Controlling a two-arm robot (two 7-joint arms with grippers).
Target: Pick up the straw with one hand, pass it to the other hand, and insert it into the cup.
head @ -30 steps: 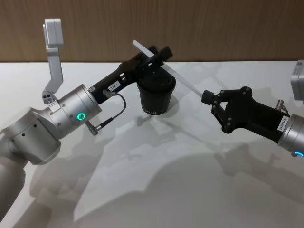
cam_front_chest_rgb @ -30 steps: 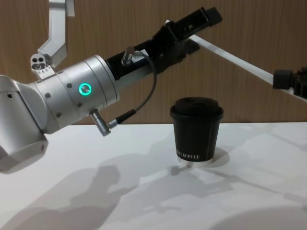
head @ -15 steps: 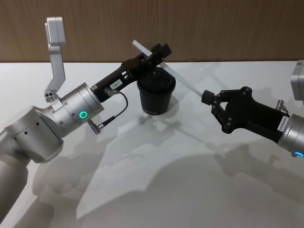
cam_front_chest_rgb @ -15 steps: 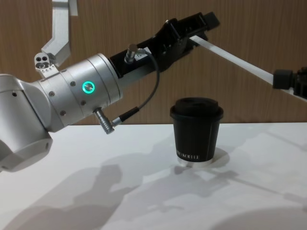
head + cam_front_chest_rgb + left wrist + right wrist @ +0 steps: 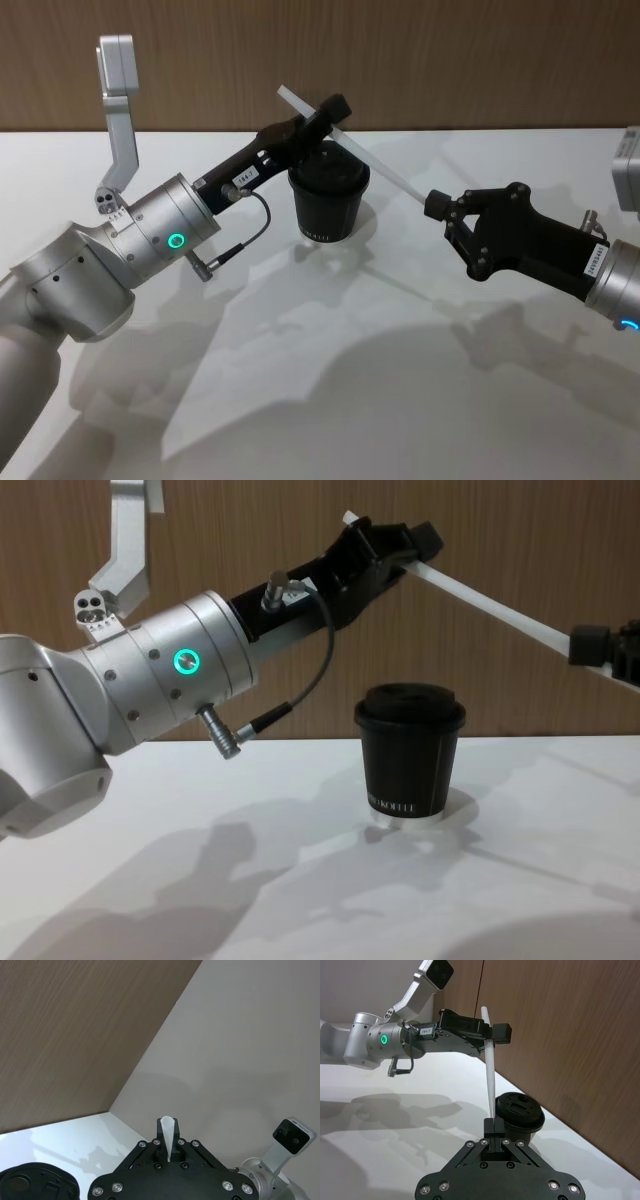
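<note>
1. We've got the left gripper [image 5: 322, 112] clamped tight on the straw [image 5: 385, 170] near its top end, above the cup [image 5: 327, 205].
2. Our right gripper [image 5: 437, 204] pinches the lower end, off to the cup's right.

A white label [image 5: 425, 1031] on the body of the left gripper [image 5: 492, 1032] reads "184-7". The white lettering [image 5: 395, 802] low on the cup [image 5: 410, 745] and the tag [image 5: 594, 262] on the right gripper [image 5: 437, 205] are too small to read.
</note>
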